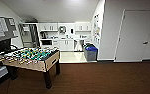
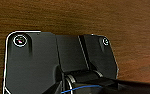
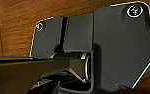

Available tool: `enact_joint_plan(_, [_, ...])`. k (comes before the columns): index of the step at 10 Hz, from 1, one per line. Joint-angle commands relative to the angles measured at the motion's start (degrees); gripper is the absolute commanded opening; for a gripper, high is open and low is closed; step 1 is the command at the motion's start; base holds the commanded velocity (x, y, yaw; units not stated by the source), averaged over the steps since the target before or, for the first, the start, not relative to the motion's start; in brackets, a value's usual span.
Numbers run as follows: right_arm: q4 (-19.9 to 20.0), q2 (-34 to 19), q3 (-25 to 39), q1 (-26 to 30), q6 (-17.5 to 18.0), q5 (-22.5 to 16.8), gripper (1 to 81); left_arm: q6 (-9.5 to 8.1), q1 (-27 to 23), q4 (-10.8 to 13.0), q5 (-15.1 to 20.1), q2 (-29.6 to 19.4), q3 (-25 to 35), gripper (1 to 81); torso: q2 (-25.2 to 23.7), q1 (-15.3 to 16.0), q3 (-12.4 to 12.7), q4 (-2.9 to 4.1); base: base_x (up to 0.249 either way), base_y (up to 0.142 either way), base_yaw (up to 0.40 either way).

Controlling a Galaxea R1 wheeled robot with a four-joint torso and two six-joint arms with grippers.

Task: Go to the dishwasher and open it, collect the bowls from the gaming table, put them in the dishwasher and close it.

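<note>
Where brown floor spreads, gaming table (image 1: 32, 58), green field, pale wooden sides, dark legs

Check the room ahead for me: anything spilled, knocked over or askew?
Nothing stands out. The table-football table with the green field stands level on the brown floor, the grey bin with the blue lid is upright beside the kitchenette's white cupboards, and the white door is closed.

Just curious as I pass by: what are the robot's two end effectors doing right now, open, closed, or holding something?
Left end effector: cannot be told; fingers not made out.
Right end effector: cannot be told either.
</note>
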Motion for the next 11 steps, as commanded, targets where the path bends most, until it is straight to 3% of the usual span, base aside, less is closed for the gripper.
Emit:
enact_joint_plan(1, [0.62,-0.20,0.10,3.07,0.02,-2.94,81.1,-0.10,-3.62,0.41,2.24,-0.45,0.69,81.1,0.00,0.01,0.00,0.00,0.181,0.000,0.000])
enact_joint_plan(11, [0.45,-0.02,0.10,3.15,0.02,-2.94,81.1,-0.10,-3.62,0.41,2.24,-0.45,0.69,81.1,0.00,0.01,0.00,0.00,0.187,0.000,0.000])
